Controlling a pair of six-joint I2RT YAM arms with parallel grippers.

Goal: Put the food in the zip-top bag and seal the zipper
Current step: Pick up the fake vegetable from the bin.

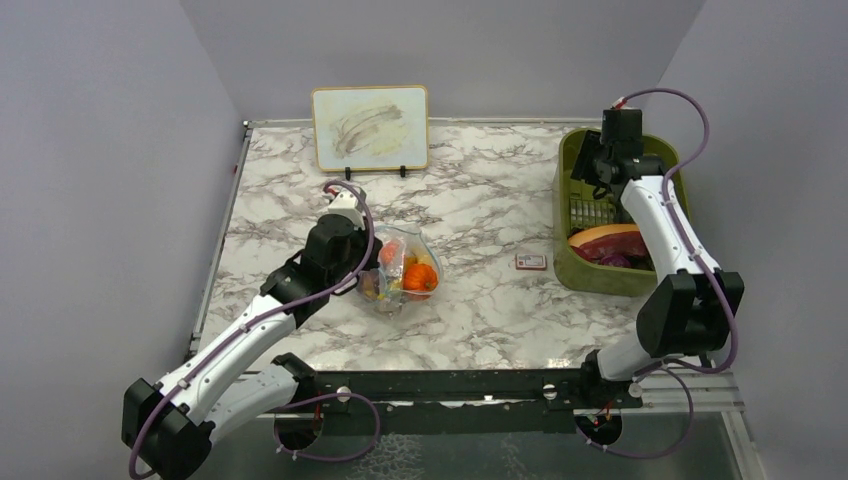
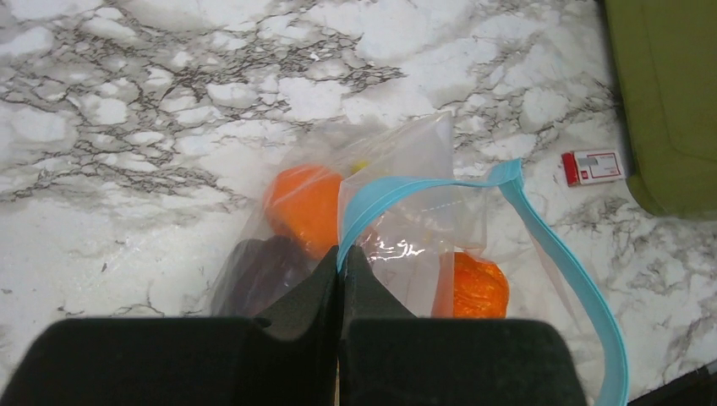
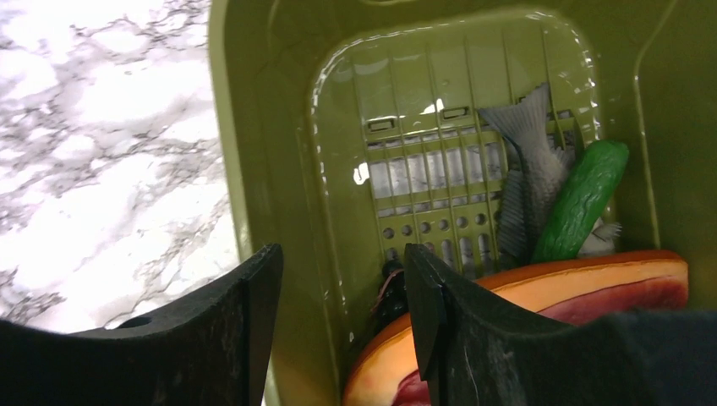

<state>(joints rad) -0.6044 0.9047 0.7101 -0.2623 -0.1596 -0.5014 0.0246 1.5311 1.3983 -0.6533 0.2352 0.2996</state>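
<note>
The clear zip-top bag [image 1: 405, 268] lies mid-table with orange, red and dark purple toy food inside. In the left wrist view the bag [image 2: 414, 182] holds an orange piece [image 2: 306, 207], a second orange piece [image 2: 479, 288] and a dark purple piece [image 2: 258, 275]. My left gripper [image 2: 341, 252] is shut on the light-blue zipper [image 2: 558, 254] at one end of the bag's mouth; the mouth gapes open. My right gripper [image 3: 342, 271] is open and empty over the olive-green bin [image 1: 612, 205], above a green cucumber [image 3: 582, 199] and an orange-red slice [image 3: 541, 296].
A small red-and-white card [image 1: 531, 261] lies on the marble just left of the bin, and shows in the left wrist view [image 2: 597, 166]. A grey toy fish [image 3: 528, 165] lies in the bin. A framed whiteboard [image 1: 370, 126] stands at the back.
</note>
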